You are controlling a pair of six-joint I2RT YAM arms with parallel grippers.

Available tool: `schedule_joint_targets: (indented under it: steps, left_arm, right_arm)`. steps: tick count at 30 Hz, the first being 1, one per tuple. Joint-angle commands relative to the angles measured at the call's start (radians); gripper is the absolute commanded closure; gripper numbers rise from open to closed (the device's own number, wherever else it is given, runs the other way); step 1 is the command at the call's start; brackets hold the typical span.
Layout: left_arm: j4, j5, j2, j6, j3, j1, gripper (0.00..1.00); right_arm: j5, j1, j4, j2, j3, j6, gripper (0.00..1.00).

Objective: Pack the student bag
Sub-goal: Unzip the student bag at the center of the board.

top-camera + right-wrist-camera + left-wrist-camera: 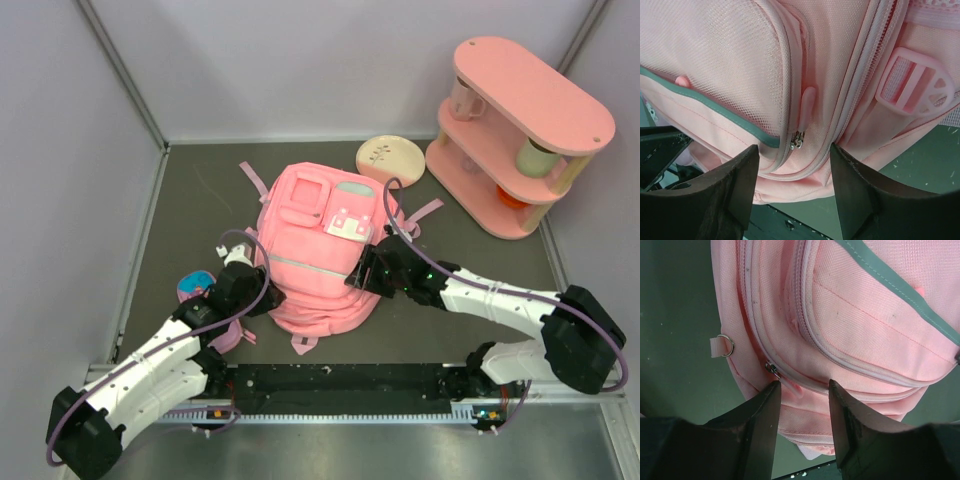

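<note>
Mid-table, overhead: the student bag (315, 250) lies flat on the dark grey table (200, 200), front pockets up, soft pink fabric, straps splayed at the far end.
Shelf, overhead: a pink oval-tiered shelf (525, 120) at far right holds a pink cup (465, 100) on its upper tier, a pale cylinder (535, 158) below it and an orange item (510, 195) lowest.
Disc, overhead: a round cream disc (390, 158) lies just beside the bag's far end.
Arms, overhead: the left gripper (250, 285) meets the bag's left side and the right gripper (365, 268) its right side.
Left wrist view: left gripper (802, 385) jaws released, straddling the bag's (865, 325) woven edge; a zip slider (771, 368) sits just off one fingertip, zip meshed beyond it; a metal ring (727, 346) hangs on a tab; a grey stripe (890, 275) crosses above.
Right wrist view: right gripper (792, 150) jaws released around a bulging seam; a silver slider (797, 141) with a rounded pink pull tab (809, 102) sits between the tips; a mesh panel (715, 55) at upper right, a pink plastic buckle (915, 85) at right.
</note>
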State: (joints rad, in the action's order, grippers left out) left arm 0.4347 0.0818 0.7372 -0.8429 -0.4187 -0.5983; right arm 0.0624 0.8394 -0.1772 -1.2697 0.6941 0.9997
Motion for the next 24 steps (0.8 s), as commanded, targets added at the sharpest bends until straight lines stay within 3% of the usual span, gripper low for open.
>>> schedule_joint_targets:
  steps: [1, 7, 8, 10, 13, 18, 19, 22, 24]
  left_arm:
    - [0.064, 0.021, 0.001, 0.015, 0.018, -0.005, 0.52]
    - [0.064, 0.022, -0.001, 0.013, 0.017, -0.005, 0.53]
    - [0.059, 0.024, 0.001, 0.013, 0.017, -0.005, 0.53]
    - [0.055, 0.021, 0.005, 0.016, 0.018, -0.005, 0.53]
    - [0.047, 0.016, 0.017, 0.018, 0.015, -0.005, 0.55]
    - [0.047, 0.013, 0.019, 0.019, 0.017, -0.005, 0.55]
    - [0.045, 0.013, 0.016, 0.019, 0.017, -0.005, 0.55]
    - [0.047, 0.018, 0.011, 0.019, 0.018, -0.005, 0.56]
    - [0.047, 0.021, 0.011, 0.021, 0.020, -0.005, 0.56]
  right_arm:
    - [-0.006, -0.005, 0.071, -0.059, 0.024, 0.022, 0.42]
    - [0.007, -0.005, 0.090, -0.053, -0.018, 0.056, 0.38]
    - [0.016, -0.005, 0.090, -0.045, -0.025, 0.060, 0.30]
    - [0.013, -0.005, 0.148, -0.036, -0.053, 0.056, 0.31]
    - [-0.056, -0.006, 0.316, -0.045, -0.097, 0.066, 0.35]
    - [-0.065, -0.008, 0.409, -0.020, -0.114, 0.070, 0.41]
    - [-0.065, -0.008, 0.418, 0.005, -0.117, 0.073, 0.49]
    - [-0.019, -0.006, 0.444, 0.070, -0.139, 0.073, 0.62]
    - [-0.001, -0.006, 0.476, 0.101, -0.162, 0.074, 0.63]
